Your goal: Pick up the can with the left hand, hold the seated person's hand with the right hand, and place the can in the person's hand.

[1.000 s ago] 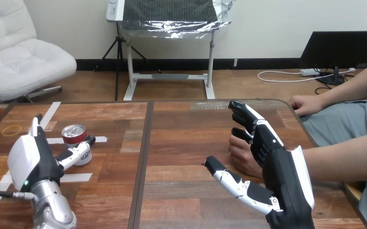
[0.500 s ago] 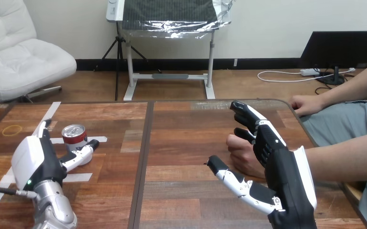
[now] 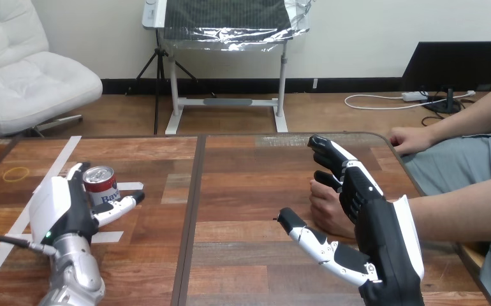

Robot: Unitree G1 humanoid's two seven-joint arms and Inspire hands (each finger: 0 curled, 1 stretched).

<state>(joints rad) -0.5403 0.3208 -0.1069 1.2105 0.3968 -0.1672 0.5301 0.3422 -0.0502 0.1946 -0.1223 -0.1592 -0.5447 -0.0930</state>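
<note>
Left hand [image 3: 61, 207] flanked the can [image 3: 101, 185], uncurled, gripping nothing.
It should close squarely before lifting; the right hand [image 3: 370, 217], fingers straight, stood beside the person's hand [image 3: 326, 207].

can [image 3: 100, 180] base hidden, person's hand [image 3: 324, 210] half-covered

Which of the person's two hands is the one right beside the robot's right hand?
The person's nearer hand, lying on the table partly behind the robot's right hand. The person's farther hand rests at the table's far right edge, well apart.
</note>
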